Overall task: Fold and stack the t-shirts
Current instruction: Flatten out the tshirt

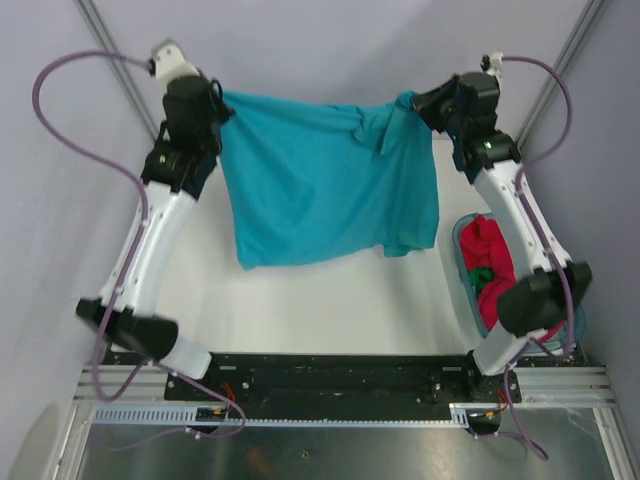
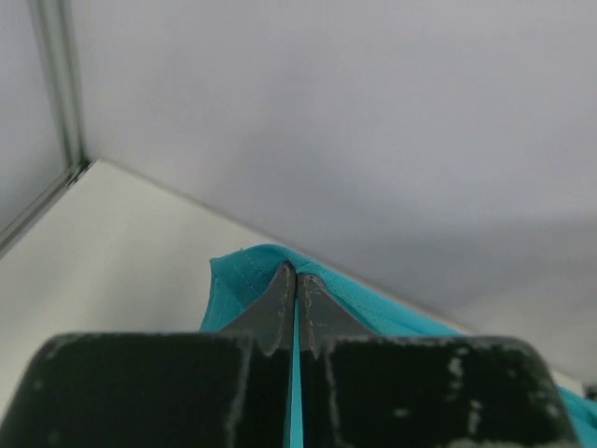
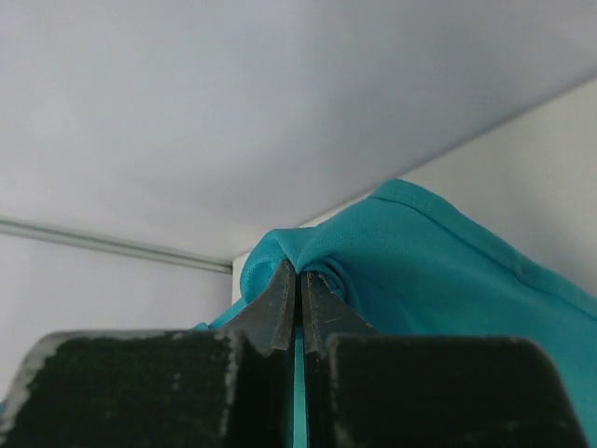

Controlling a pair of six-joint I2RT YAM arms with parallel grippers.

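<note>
Teal t-shirt [image 1: 320,185]: hangs spread between the two arms.
Left gripper [image 2: 296,280]: jaws clamped on its left upper corner.
Right gripper [image 3: 298,278]: jaws clamped on its bunched right corner.

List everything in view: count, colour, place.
teal t-shirt: 1, teal, hanging spread between the two grippers, far half of the table
red t-shirt: 1, red, bunched in the basket
green cloth: 1 bit, green, in the basket against the red t-shirt
basket: 1, translucent teal, right side of the table
table: 1, white
cables: 2, purple, one looping off each arm
left gripper: 1, black, shut on one top corner of the teal t-shirt
right gripper: 1, black, shut on the other top corner
</note>
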